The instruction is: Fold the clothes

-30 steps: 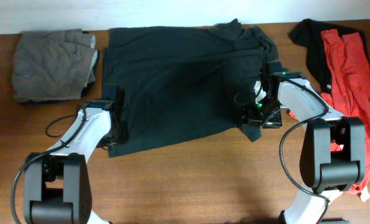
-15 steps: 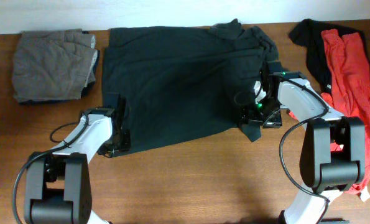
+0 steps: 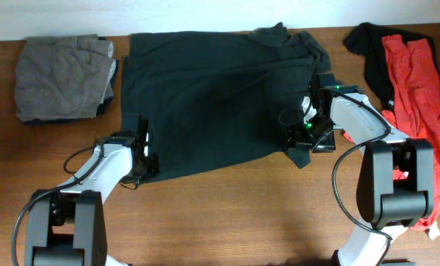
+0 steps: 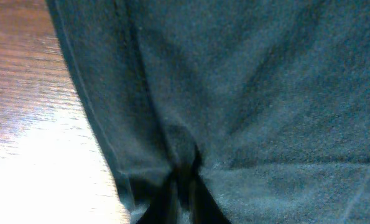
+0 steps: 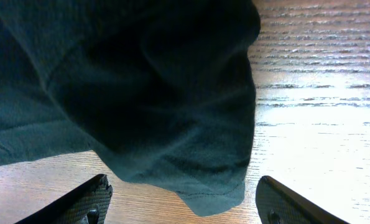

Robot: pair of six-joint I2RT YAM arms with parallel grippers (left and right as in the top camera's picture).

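This looks like a robotics lab bench, not a home. Two black-and-white robot arms, the left arm (image 3: 105, 159) and the right arm (image 3: 360, 118), stand at the near edge of a bare wooden tabletop (image 3: 227, 214). It sits against a plain white wall (image 3: 205, 13). A loose cable (image 3: 336, 174) loops off the right arm. On the tabletop lie only a black shirt (image 3: 205, 96), a grey pile (image 3: 61, 77) and red shirts (image 3: 419, 81).

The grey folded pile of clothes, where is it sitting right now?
In the overhead view, the grey pile lies at the far left corner of the table, close beside the left edge of the spread black T-shirt.
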